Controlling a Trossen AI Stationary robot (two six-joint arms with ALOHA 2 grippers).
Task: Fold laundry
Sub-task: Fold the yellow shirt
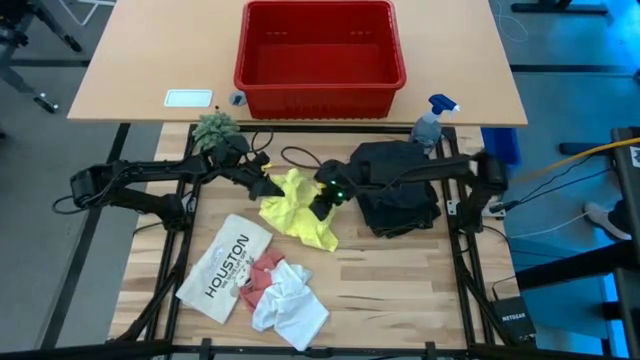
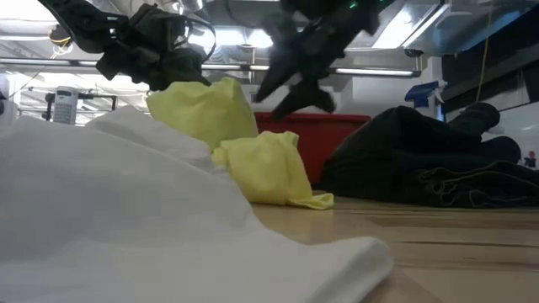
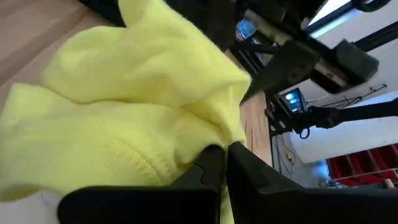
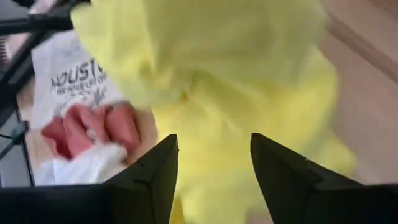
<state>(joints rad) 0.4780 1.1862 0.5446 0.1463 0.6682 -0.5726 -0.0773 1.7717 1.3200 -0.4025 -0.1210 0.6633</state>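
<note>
I see my left gripper (image 3: 224, 163) clamped on the yellow T-shirt (image 1: 297, 208), while my right gripper (image 4: 213, 163) hangs apart above it.

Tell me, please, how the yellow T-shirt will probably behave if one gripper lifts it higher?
The yellow T-shirt is likely floppy: it hangs in loose folds from the shut left gripper. It probably stays light, as one pinch holds it. The open right gripper gives no support, so it may sag.

overhead, table-level, two close wrist views
</note>
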